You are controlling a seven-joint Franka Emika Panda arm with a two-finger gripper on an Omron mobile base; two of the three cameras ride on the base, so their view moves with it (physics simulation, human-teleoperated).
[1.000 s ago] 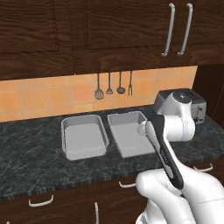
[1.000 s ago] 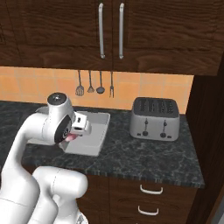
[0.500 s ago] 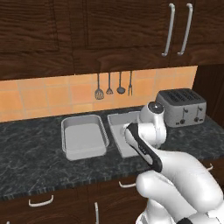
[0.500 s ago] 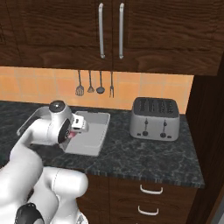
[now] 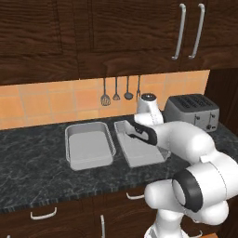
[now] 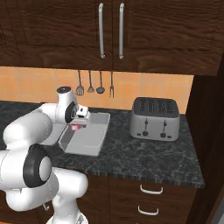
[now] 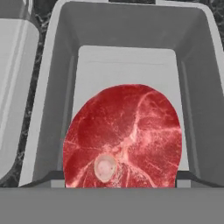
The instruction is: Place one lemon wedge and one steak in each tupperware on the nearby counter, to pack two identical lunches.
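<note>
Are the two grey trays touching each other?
Apart. The hand view shows a strip of dark counter between the middle tray and the neighbouring tray.

A silver four-slot toaster [image 6: 155, 118] stood toward three o'clock of the right base view, upright with its dark slots on top. Four dark utensils [image 5: 120, 91] hung in a row on the orange tiled backsplash [image 5: 42, 102] near twelve o'clock. Above them, dark wooden cupboard doors [image 6: 109, 26] carried two long silver handles [image 6: 111, 29].

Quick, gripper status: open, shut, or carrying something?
Gripper: closed wide on the steak, held over the right tupperware.
</note>
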